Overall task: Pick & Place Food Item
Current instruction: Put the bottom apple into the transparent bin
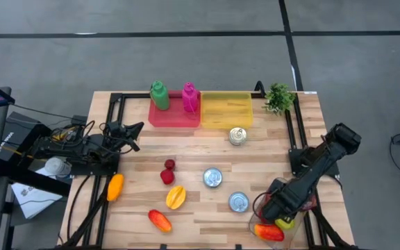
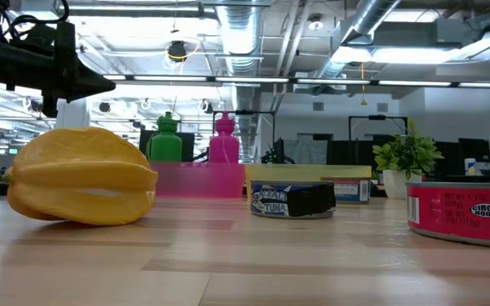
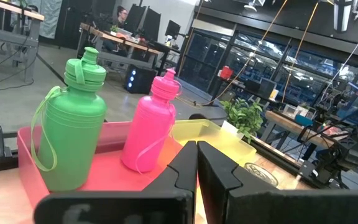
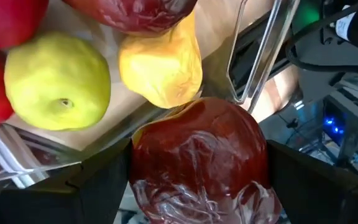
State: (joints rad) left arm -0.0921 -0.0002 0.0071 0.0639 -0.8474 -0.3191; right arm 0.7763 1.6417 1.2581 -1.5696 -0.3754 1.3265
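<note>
1. Wooden slats make up the table, the largest thing here; both arms stand on it, one at each side edge.
2. The red tray at the far edge holds a green bottle and a pink bottle, both upright.
3. Touching it on the right, the yellow tray shows nothing inside from above.
4. A clear container at the near right corner holds fruit: a yellow-green apple, a yellow pear-like piece and red pieces.
5. The right gripper is down at this container, fingers spread wide around a dark red apple that fills the gap between them.
6. The left gripper hovers near the red tray, fingers pressed together and holding nothing.
7. Loose on the boards: a yellow starfruit, an orange fruit, a red-orange fruit, two small red fruits.
8. Three tins stand apart in the middle.
9. A small potted plant sits at the far right corner.
</note>
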